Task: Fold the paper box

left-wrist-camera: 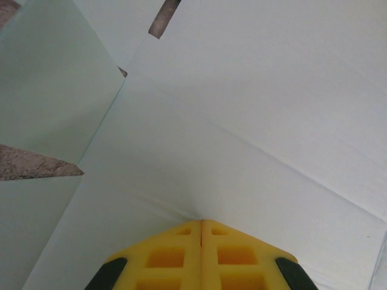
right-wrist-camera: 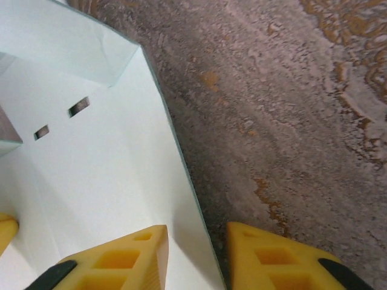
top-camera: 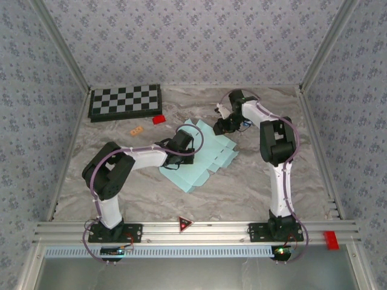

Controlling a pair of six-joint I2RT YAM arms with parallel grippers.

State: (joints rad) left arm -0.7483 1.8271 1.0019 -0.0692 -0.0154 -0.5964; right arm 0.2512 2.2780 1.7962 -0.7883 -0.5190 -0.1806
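The paper box [top-camera: 202,162] is a pale cyan die-cut sheet lying flat in the middle of the table, with flaps and slots. My left gripper [top-camera: 181,148] rests on its left part. In the left wrist view the yellow jaws of that gripper [left-wrist-camera: 201,221] are shut together, their tips pressed against the sheet [left-wrist-camera: 242,121], which wrinkles slightly there. My right gripper [top-camera: 221,127] is at the sheet's far right corner. In the right wrist view its jaws [right-wrist-camera: 196,234] stand apart astride the sheet's edge [right-wrist-camera: 91,181], one finger over the card and one over the bare table.
A black-and-white checkerboard [top-camera: 125,101] lies at the back left, with a small red block [top-camera: 159,119] and a small orange piece [top-camera: 135,129] in front of it. Patterned walls and metal posts close in the marble table [top-camera: 254,181].
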